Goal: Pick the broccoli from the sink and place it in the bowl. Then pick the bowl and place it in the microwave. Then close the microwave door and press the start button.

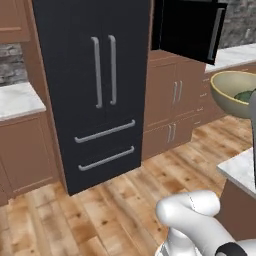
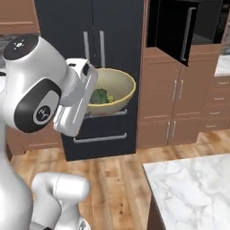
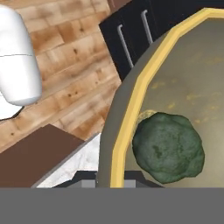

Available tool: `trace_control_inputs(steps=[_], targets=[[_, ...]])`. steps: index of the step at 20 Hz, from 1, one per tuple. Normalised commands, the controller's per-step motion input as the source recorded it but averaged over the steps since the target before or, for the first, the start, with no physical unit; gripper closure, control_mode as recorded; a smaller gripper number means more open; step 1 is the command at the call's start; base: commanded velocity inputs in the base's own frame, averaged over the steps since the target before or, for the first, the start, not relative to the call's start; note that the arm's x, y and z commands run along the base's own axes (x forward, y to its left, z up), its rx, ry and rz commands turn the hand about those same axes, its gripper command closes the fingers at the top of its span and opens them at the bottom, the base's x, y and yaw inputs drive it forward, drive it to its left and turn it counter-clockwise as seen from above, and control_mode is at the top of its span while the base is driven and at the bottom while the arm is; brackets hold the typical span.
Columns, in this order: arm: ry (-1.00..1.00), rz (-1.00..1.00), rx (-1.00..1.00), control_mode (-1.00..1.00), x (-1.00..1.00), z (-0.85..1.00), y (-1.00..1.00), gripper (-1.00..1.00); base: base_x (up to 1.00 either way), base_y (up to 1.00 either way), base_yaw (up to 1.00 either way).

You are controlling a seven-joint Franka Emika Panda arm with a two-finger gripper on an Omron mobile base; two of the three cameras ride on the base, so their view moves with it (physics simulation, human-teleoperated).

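Your jaws are clamped on the near rim of the bowl (image 3: 175,65), holding it up in the air above the wooden floor (image 1: 100,210). The broccoli (image 3: 168,146) lies inside the bowl, just beyond the jaws, against the inner wall. Past the bowl, the microwave (image 2: 179,27) stands with its microwave door (image 1: 192,30) swung open.

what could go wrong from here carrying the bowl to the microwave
The bowl seems held by its rim only, so it might tip or slip and spill the broccoli. The microwave door hangs open over the cabinets; the bowl could clip it on the way into the microwave.
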Motion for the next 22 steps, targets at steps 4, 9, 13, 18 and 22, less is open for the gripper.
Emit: trace_control_inputs(steps=[4, 9, 13, 18, 22], targets=[[0.0, 0.0, 0.0, 1.0, 0.0, 0.0, 0.0, 1.0, 1.0, 0.05, -0.59], [0.0, 0.0, 0.0, 1.0, 0.0, 0.0, 0.0, 1.0, 1.0, 0.15, -0.62], [0.0, 0.0, 0.0, 1.0, 0.0, 0.0, 0.0, 1.0, 0.98, 0.1, -0.65], [0.0, 0.0, 0.0, 1.0, 0.0, 0.0, 0.0, 1.0, 0.58, -0.02, -0.63], [0.0, 0.0, 0.0, 1.0, 0.0, 0.0, 0.0, 1.0, 0.38, -0.06, -0.57]])
